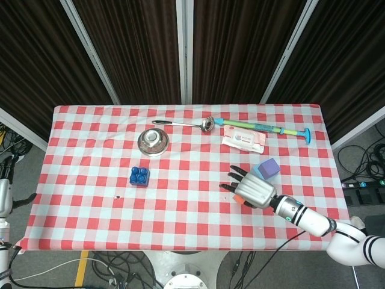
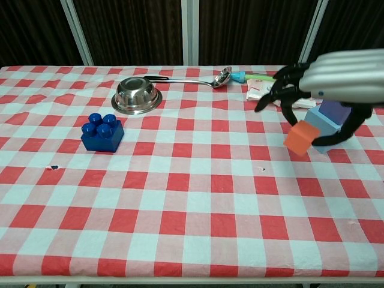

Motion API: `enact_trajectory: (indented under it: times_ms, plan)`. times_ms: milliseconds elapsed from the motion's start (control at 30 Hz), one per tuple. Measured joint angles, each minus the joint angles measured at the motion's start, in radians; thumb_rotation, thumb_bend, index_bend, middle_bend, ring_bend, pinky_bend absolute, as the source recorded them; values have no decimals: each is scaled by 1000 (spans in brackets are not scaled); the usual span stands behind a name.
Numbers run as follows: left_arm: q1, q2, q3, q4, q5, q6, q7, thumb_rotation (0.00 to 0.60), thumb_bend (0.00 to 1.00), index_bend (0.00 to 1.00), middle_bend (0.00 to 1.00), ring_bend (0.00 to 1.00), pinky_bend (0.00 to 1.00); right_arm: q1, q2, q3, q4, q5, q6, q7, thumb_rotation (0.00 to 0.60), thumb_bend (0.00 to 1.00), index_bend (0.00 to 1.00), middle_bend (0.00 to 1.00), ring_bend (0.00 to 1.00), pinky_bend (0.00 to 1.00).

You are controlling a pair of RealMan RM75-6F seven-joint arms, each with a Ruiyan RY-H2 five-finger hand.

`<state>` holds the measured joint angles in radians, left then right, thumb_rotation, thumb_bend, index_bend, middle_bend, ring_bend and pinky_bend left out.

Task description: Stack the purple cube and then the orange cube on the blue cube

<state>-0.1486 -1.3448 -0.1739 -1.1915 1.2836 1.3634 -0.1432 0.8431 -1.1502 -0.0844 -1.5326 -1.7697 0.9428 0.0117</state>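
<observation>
My right hand [image 2: 336,75] holds the orange cube [image 2: 302,137] in the air above the cloth, pinched between thumb and fingers. In the head view the right hand [image 1: 252,189] covers most of the orange cube [image 1: 239,199]. The purple cube [image 1: 269,167], on top of a light blue cube, stands just behind the hand; in the chest view the purple cube [image 2: 333,111] is partly hidden by the thumb. The blue cube [image 1: 139,176], studded on top, sits far to the left and is also plain as the blue cube [image 2: 102,132]. My left hand is off the table to the left.
A steel bowl [image 1: 153,142] and a ladle [image 1: 189,123] lie at the back centre. A wipes pack [image 1: 243,139] and a green-blue stick [image 1: 267,127] lie at the back right. A small dark speck [image 1: 118,197] sits near the blue cube.
</observation>
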Motion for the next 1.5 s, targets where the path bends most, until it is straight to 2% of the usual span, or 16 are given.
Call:
enact_trajectory:
  times_ms: [300,500,1133,1500]
  plan:
    - [-2,0,2,3,2,-7,-5,600,74,145,170,141,280,38,168,110,-140,108,-14,-15,600,188,162,462,130,0]
    - [-3,-1,6,0,9,-7,-5,600,75,145,170,140,280,41,246,149,-167,210,-75,-11,600,187,167,462,130,0]
    - [-7,-9,10,11,3,-22,2,600,74,145,170,141,280,-5,200,129,5,238,-138,19,600,188,167,462,130,0]
    - [-7,-10,11,12,5,-23,4,600,74,145,170,141,280,-24,171,105,62,232,-169,56,600,189,167,462,130,0]
